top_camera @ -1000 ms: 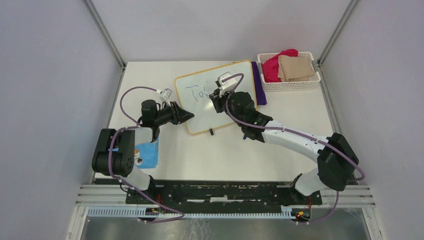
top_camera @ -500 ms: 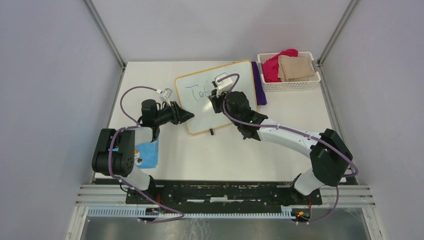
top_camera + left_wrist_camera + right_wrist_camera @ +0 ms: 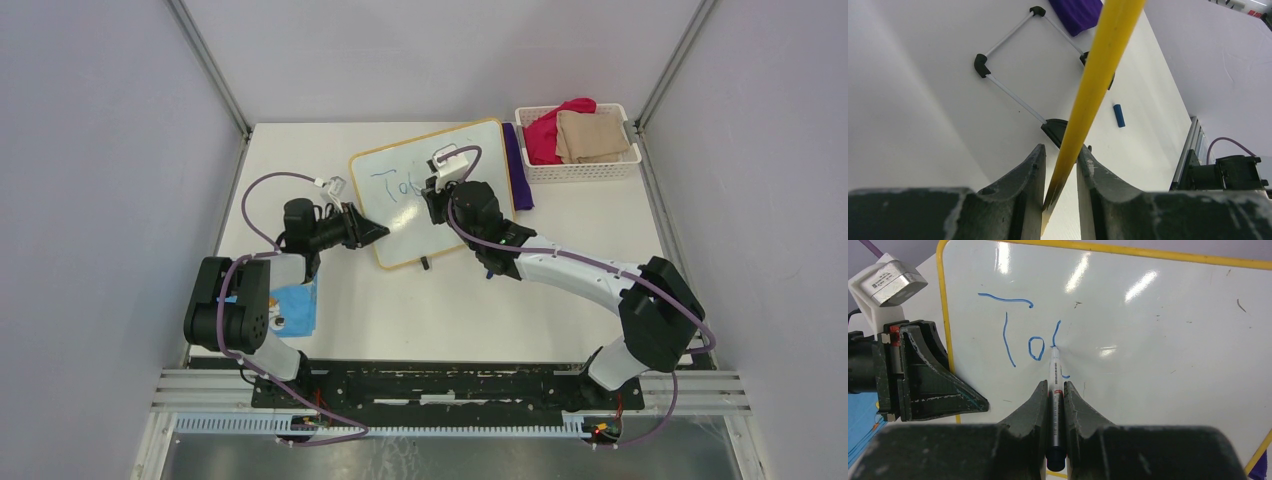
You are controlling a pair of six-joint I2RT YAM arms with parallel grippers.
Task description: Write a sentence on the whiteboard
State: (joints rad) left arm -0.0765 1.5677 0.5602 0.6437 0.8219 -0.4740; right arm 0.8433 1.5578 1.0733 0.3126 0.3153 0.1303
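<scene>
Right gripper (image 3: 1053, 386) is clenched on a pen (image 3: 1054, 405), holding it by the barrel with the tip pointing away from the wrist and touching the whiteboard (image 3: 1173, 340). The tip sits on an unfinished blue stroke, the third letter of the sentence (image 3: 1020, 340); only "To" and this part-made letter can be read.

The whiteboard stands propped up toward the far middle of the table (image 3: 300, 150), its long axis running left to right with the right end swung a little farther away. Left gripper (image 3: 1060, 155) is closed on the yellow frame at the board's near left corner, one finger on each side of the edge, so it seems to be steadying the board.

What the coming strokes turn on is direction. The writing starts near the far left corner, and the unmarked board stretches to the right of the tip, along the long axis. The right arm is the nearer one to that bare stretch. The pen should therefore travel rightward, away from the left gripper, probably with room for a second line nearer the arms.
</scene>
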